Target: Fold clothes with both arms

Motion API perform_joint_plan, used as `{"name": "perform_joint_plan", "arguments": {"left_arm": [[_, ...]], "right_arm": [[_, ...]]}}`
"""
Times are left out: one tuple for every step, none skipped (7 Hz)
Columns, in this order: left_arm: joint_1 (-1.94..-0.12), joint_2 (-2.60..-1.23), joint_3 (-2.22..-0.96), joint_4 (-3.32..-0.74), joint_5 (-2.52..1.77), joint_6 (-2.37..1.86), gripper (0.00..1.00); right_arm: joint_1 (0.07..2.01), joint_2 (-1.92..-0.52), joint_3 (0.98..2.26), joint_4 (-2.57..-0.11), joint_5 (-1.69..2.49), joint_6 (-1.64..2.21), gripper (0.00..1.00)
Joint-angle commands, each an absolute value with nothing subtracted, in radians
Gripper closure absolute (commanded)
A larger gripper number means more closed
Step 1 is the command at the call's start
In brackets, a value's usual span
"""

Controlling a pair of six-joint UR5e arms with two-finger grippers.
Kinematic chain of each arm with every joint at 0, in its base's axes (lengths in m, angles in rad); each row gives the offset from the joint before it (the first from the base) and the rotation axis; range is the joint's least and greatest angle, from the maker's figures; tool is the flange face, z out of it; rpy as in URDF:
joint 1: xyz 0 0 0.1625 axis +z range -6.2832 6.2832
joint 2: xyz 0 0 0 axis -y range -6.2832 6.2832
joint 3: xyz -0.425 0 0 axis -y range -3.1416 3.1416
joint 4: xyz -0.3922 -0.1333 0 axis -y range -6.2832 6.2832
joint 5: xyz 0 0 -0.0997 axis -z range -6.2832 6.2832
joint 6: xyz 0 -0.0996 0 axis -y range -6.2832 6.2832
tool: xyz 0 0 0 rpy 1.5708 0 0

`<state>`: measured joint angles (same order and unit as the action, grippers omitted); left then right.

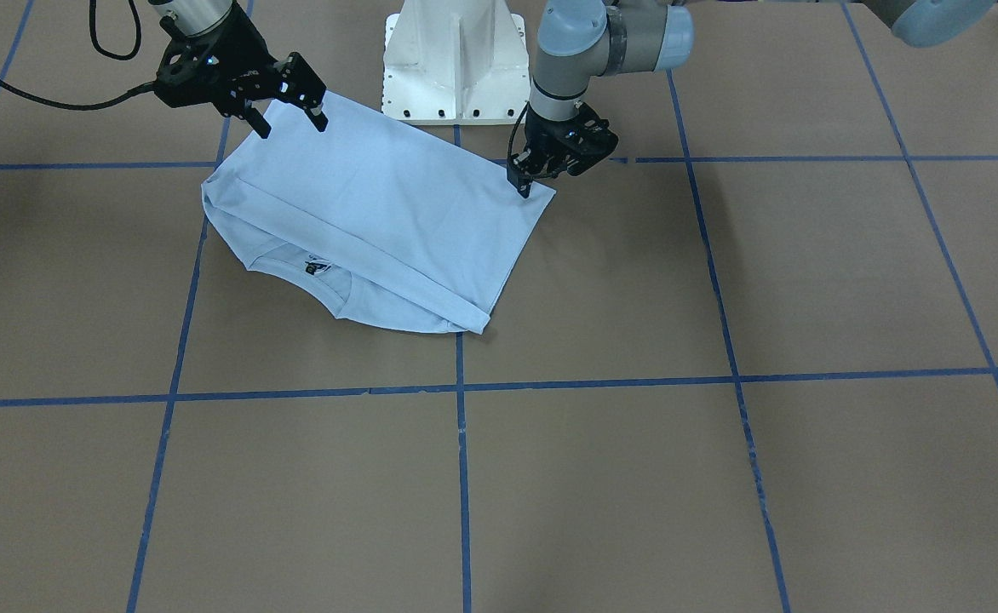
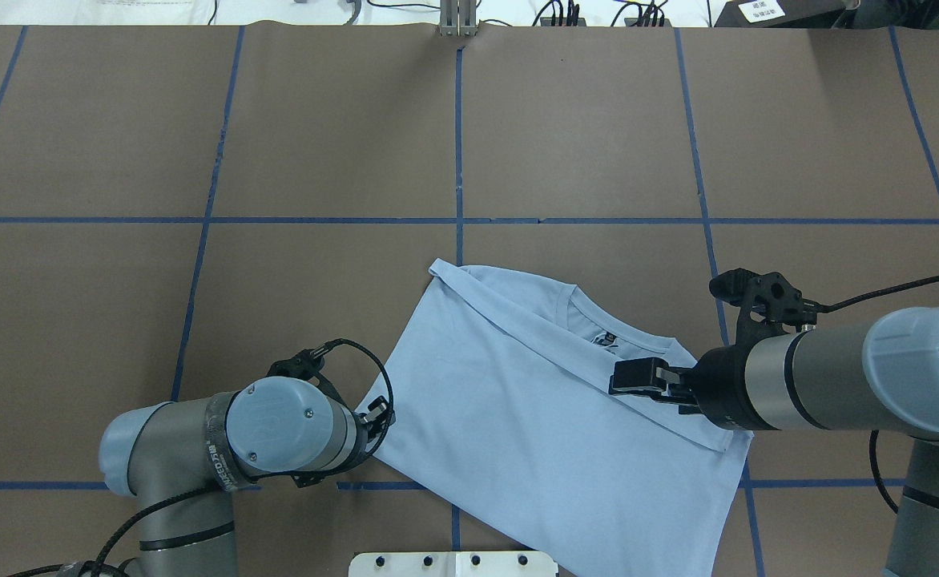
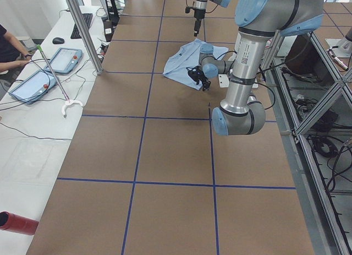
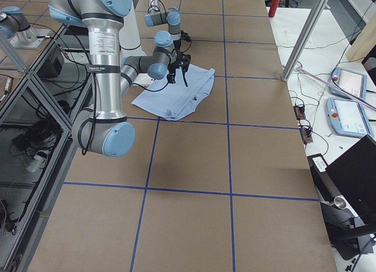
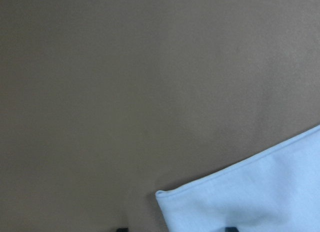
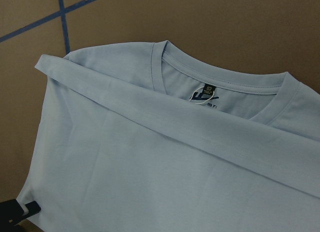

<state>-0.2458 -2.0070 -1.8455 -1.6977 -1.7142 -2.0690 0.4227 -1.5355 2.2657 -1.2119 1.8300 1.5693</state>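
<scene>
The light blue T-shirt (image 1: pixel 380 221) lies folded on the brown table near the robot base, its lower half laid up over the chest. The collar with black label (image 1: pixel 316 268) peeks out on the far side. The shirt also shows in the overhead view (image 2: pixel 533 409) and the right wrist view (image 6: pixel 150 167). My left gripper (image 1: pixel 523 189) is low at the shirt's corner. Its fingertips (image 5: pixel 122 229) stand apart either side of that corner (image 5: pixel 165 197), so it is open. My right gripper (image 1: pixel 292 126) is open and empty, hovering above the shirt's opposite end (image 2: pixel 638 377).
The white pedestal base (image 1: pixel 456 60) stands just behind the shirt. Blue tape lines (image 1: pixel 461 477) grid the brown table. A metal post (image 3: pixel 82 32) and operators' tablets (image 3: pixel 33 81) are on the white bench off the table's far side.
</scene>
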Motion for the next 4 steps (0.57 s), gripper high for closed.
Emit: {"name": "perform_joint_plan", "arguments": {"left_arm": [[-0.256,-2.008,-1.848,-1.698,-1.713,-2.069,0.78],[-0.264,-2.009,-1.858,-1.698,-1.715,-2.069,0.87],[-0.267,-2.011,-1.859,-1.698,-1.715,-2.068,0.96],[-0.268,-2.011,-1.859,-1.698,-1.715,-2.068,1.0]], "right_arm": [[0.423,-1.536,2.266,-1.212,1.83,1.569,0.0],[0.423,-1.537,2.266,-1.212,1.83,1.569,0.0],[0.423,-1.536,2.264,-1.212,1.83,1.569,0.0],[0.425,-1.537,2.263,-1.212,1.83,1.569,0.0]]}}
